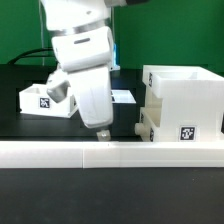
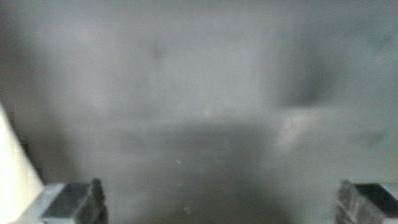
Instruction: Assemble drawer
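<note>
The white box casing [image 1: 185, 88] stands at the exterior view's right. A knobbed tray [image 1: 160, 127] with a tag sits in its lower part, its knob pointing to the left. The second tray [image 1: 45, 99] lies on the black table at the left, partly behind the arm. My gripper [image 1: 100, 128] hangs fingers-down between the two, just behind the rail and low over the table. In the wrist view the gripper [image 2: 219, 205] is open wide. Its two fingertips [image 2: 71, 202] stand far apart, with only blurred grey table between them.
The long low white rail [image 1: 110, 152] runs across the front of the table. The marker board [image 1: 123, 96] lies flat behind the gripper. A green wall closes the back.
</note>
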